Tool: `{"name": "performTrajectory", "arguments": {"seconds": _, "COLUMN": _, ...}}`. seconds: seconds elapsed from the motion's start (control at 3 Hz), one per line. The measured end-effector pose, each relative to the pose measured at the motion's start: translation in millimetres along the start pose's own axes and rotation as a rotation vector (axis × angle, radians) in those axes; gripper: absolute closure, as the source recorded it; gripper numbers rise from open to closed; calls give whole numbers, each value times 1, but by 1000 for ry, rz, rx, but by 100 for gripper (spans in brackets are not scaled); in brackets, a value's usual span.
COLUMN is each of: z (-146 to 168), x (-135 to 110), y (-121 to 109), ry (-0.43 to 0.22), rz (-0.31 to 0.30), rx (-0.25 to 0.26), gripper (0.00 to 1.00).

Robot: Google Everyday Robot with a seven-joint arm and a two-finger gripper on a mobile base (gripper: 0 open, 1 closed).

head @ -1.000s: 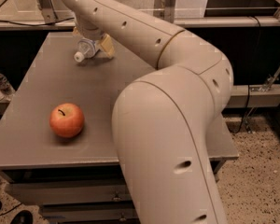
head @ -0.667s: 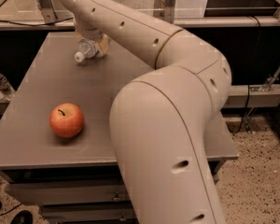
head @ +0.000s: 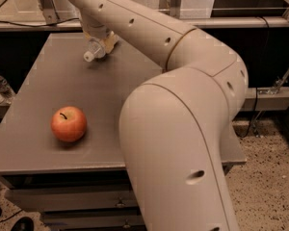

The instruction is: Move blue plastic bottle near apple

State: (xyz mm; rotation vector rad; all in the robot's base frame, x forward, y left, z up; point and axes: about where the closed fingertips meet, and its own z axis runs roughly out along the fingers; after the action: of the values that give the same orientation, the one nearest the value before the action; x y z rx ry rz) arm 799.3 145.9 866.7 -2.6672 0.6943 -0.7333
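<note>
Gripper point(head: 100, 42) clamping bottle point(head: 93, 51), barely shifting over last second — apple point(head: 69, 124) sitting well apart (carry hardly starting).

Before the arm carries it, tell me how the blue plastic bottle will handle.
The blue plastic bottle, under the gripper at the far side of the table, looks clear and thin-walled, so probably light and apt to dent if squeezed. Its body is round and its cap points sideways, so released there it may roll.

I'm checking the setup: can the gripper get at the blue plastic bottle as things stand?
Likely yes: the gripper sits right at the blue plastic bottle on the table's far side, nothing between them.
</note>
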Motion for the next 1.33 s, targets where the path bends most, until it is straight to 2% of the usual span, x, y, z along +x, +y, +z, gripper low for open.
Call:
{"name": "performTrajectory", "arguments": {"seconds": 0.33, "z": -31, "x": 4, "y": 9, "ry": -29, "rz": 51, "rx": 40, "gripper": 100}}
{"name": "performTrajectory", "arguments": {"seconds": 0.67, "z": -76, "x": 0, "y": 43, "ry": -82, "rz": 97, "rx": 72, "gripper": 100}}
{"name": "performTrajectory", "arguments": {"seconds": 1.0, "z": -76, "x": 0, "y": 43, "ry": -82, "rz": 97, "rx": 72, "gripper": 100}}
{"name": "performTrajectory", "arguments": {"seconds": 1.33, "z": -81, "x": -11, "y": 44, "ry": -78, "rz": 41, "rx": 75, "gripper": 100}}
